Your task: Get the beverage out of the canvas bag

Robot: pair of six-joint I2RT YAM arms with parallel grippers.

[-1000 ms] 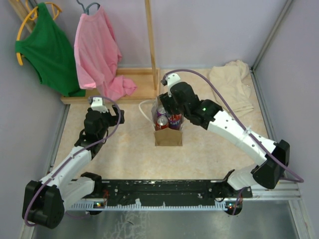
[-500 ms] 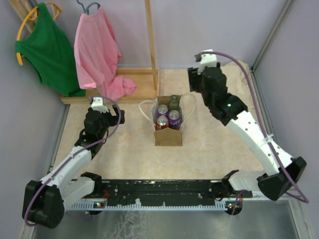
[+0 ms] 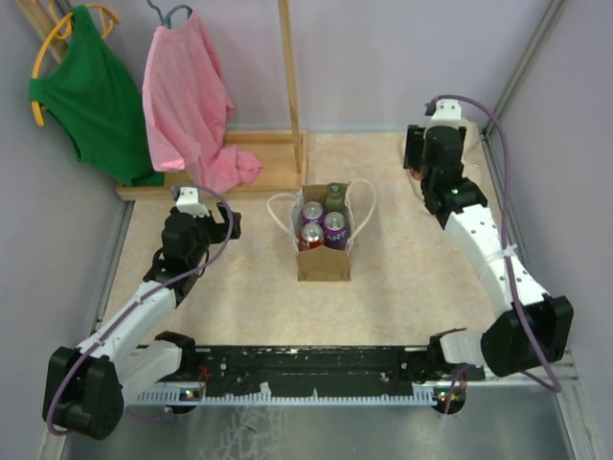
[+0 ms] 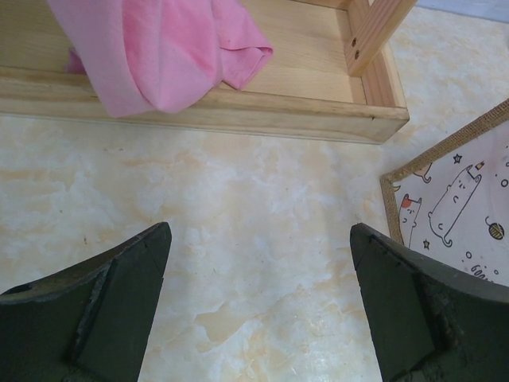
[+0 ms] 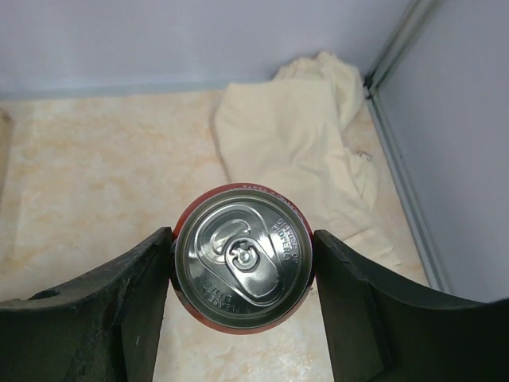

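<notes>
The tan canvas bag (image 3: 323,261) with white rope handles stands upright mid-table. It holds two purple cans (image 3: 312,213), a red can (image 3: 306,238) and a green bottle (image 3: 332,195). My right gripper (image 3: 421,174) is at the back right, away from the bag. It is shut on a red beverage can (image 5: 243,256), seen from above between the two fingers, beside the beige cloth (image 5: 294,151). My left gripper (image 3: 201,226) is open and empty left of the bag. In its wrist view (image 4: 258,239) only floor lies between the fingers, and a cat-printed bag corner (image 4: 469,199) shows at right.
A wooden rack base (image 3: 251,165) with an upright post stands at the back. A pink garment (image 3: 187,105) and a green one (image 3: 86,96) hang there. The pale cloth (image 3: 458,129) lies in the back right corner by the wall rail.
My right arm has risen from the bag with the red can and swung to the back right corner. The bag now shows one can fewer. The left arm has not moved.
</notes>
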